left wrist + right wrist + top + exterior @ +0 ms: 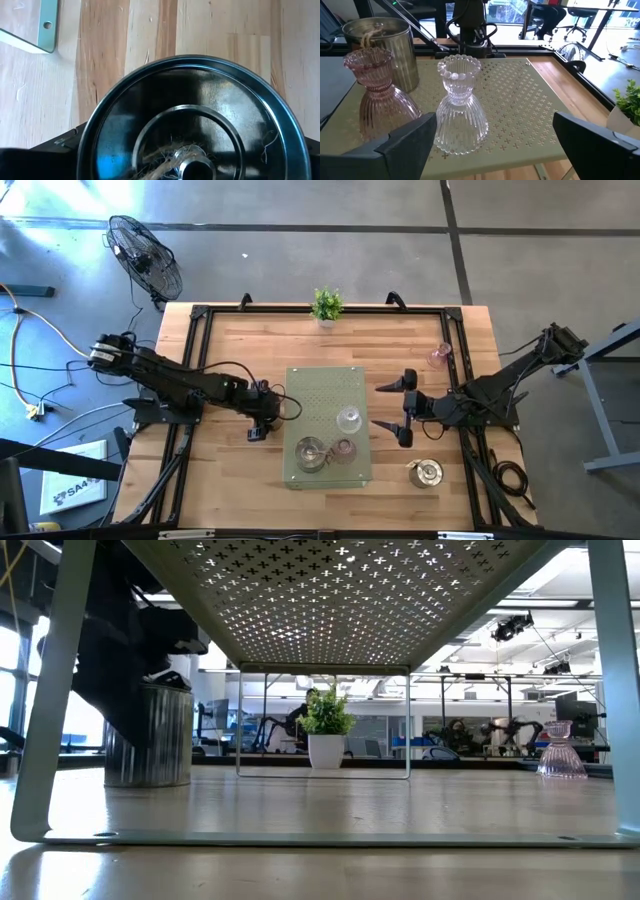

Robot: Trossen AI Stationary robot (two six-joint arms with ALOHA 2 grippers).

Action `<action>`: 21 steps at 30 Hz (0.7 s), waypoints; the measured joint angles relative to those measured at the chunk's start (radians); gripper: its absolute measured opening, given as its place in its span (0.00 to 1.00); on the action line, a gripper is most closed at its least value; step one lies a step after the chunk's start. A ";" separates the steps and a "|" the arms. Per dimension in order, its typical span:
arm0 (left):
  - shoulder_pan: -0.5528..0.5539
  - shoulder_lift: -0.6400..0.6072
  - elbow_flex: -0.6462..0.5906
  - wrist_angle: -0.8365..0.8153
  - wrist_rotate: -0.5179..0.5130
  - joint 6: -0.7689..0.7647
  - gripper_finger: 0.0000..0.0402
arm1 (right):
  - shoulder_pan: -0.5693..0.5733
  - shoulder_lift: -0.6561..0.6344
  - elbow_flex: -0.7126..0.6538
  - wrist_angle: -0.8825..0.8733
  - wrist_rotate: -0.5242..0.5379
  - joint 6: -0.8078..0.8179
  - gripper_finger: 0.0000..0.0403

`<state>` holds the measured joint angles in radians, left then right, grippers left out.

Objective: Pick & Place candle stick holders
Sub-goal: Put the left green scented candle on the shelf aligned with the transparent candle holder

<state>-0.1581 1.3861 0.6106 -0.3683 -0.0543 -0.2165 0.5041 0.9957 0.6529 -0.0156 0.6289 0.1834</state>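
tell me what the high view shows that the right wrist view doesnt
Only the high view: a silver holder and a second pink holder, both on bare wood off the rack. Only the right wrist view: the ribbed sides and beaded rim of the clear holder, and office chairs beyond. Both: the clear holder, a pink holder and a metal tin on the perforated rack, and the open right tool.

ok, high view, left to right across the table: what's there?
left gripper → silver holder on the green perforated tray → pink glass holder → right gripper → silver holder on bare wood → pink holder near the right edge.
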 joint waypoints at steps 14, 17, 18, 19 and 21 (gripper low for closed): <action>-0.178 -0.121 0.196 -0.495 -0.141 -0.160 0.88 | 0.000 0.000 0.000 -0.011 0.000 -0.004 0.98; -0.225 -0.143 0.273 -0.629 -0.192 -0.221 0.88 | 0.000 0.000 0.000 -0.011 -0.004 -0.001 0.98; -0.240 -0.146 0.297 -0.677 -0.205 -0.237 0.88 | 0.000 0.000 0.000 -0.011 -0.008 -0.001 0.98; -0.256 -0.148 0.325 -0.708 -0.219 -0.250 0.88 | 0.000 0.000 0.000 -0.011 -0.011 -0.001 0.98; -0.285 -0.151 0.396 -0.747 -0.251 -0.270 0.88 | 0.000 0.000 0.000 -0.011 -0.016 -0.001 0.98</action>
<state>-0.4429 1.2347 1.0063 -1.1152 -0.3057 -0.4863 0.5045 0.9955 0.6529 -0.0265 0.6128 0.1829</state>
